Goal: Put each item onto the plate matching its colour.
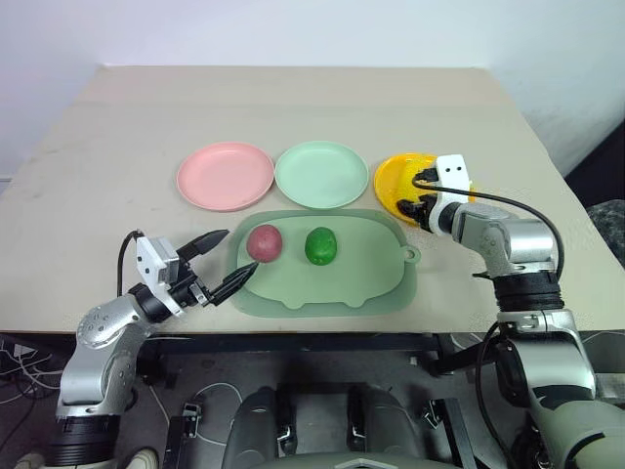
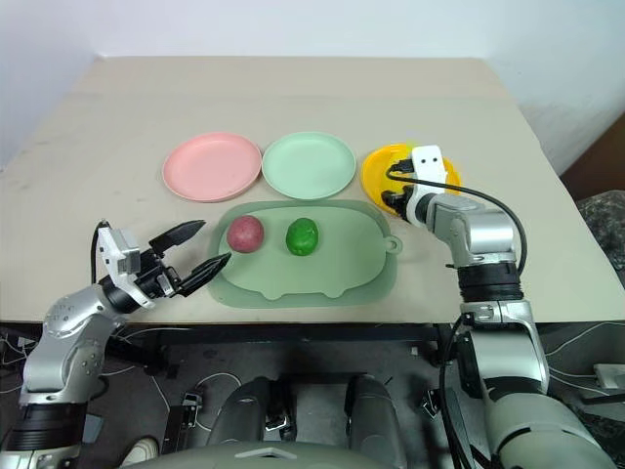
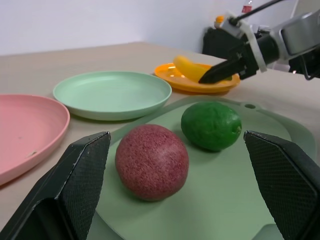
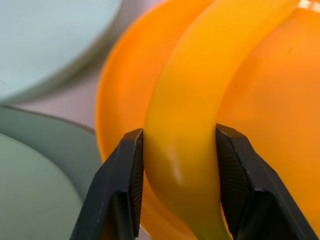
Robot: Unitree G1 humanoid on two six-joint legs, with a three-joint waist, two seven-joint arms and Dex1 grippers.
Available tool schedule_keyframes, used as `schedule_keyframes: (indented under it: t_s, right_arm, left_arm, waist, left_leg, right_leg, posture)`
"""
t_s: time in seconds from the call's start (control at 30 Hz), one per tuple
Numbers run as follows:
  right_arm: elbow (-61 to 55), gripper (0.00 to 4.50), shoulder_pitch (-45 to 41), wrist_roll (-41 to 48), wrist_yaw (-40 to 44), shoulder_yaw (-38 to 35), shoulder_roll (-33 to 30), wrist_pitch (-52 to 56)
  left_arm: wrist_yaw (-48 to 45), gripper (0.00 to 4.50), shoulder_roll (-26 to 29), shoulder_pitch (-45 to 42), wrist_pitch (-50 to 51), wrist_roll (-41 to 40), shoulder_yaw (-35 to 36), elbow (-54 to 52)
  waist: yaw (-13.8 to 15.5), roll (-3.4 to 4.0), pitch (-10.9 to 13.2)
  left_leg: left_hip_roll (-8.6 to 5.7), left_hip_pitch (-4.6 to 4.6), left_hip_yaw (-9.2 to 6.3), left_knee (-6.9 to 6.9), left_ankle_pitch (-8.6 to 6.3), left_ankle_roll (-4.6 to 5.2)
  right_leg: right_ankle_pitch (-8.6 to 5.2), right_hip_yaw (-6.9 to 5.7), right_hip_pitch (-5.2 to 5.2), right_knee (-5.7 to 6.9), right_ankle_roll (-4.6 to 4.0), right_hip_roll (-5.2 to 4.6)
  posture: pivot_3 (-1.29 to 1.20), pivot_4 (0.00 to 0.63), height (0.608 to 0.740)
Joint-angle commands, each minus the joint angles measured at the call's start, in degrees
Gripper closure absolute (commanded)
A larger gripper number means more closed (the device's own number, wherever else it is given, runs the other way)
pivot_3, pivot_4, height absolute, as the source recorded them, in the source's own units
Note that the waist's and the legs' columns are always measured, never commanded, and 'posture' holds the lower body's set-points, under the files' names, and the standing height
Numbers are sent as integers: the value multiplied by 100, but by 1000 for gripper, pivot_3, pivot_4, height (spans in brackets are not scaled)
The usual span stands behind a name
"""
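Yellow is the colour in hand: my right gripper [image 4: 176, 165] is pinching the banana [image 4: 200, 115] between its two black fingers, directly over the orange-yellow plate [image 1: 393, 178] at the far right of the row. From the left wrist view the banana looks to be resting on or just above that plate; I cannot tell whether it is fully touching. I judge this the placing step for the first fruit, nearly done.

My left gripper [image 1: 221, 264] hangs near the left edge of the pale green tray [image 1: 381, 283], fingers spread wide and holding nothing, aimed at the dark red fruit [image 1: 264, 242]. The glossy green fruit [image 1: 320, 245] lies just beside it on the tray, apart from it. The pink plate [image 1: 225, 176] and the mint green plate [image 1: 321, 174] sit bare on the worktop [image 1: 107, 147] behind the tray.

Next I need to let the right fingers open so the banana settles, then back the arm off without dragging the plate. After that the left arm is well placed to close on the red fruit; being round, it may roll, so I would approach squarely.
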Motion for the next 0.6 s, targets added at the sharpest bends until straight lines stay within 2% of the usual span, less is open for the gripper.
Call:
schedule_keyframes:
  t_s: [0.03,0.27,0.33,0.47,0.6]
  right_arm:
    - [-73,2512,-77,-243,44,14,-30,-342]
    - [-677,106,110,-199,267,-138,-54,-491]
    - [-1033,47,186,-72,362,-249,-50,-424]
    - [-2357,47,621,962,764,-877,165,-107]
    - [-3238,47,1174,1552,1061,-819,168,391]
  left_arm:
    - [88,0,5,33,-7,-68,95,-298]
    - [160,0,42,43,32,-66,142,-328]
    - [167,0,53,33,51,-78,158,-333]
    - [185,0,52,35,71,-62,161,-335]
    - [180,0,65,39,85,-57,147,-387]
  waist:
    - [-2,0,0]
    - [-55,1,1]
    - [-88,1,1]
    - [-106,1,0]
    - [-100,-3,-2]
  left_leg:
    - [-1,-2,0,1,0,-1]
    - [0,-2,0,0,0,-2]
    - [0,-6,0,0,1,-3]
    - [0,-18,-1,1,3,-5]
    - [0,-18,-5,1,3,-5]
  right_leg:
    - [0,0,-2,1,0,0]
    - [0,0,-4,1,1,1]
    - [0,0,-8,2,2,1]
    - [2,1,-23,8,4,2]
    - [2,-1,-21,10,4,3]
  posture:
    - [0,150,695]
    - [0,150,695]
    - [0,150,695]
    - [0,150,695]
    - [0,150,695]
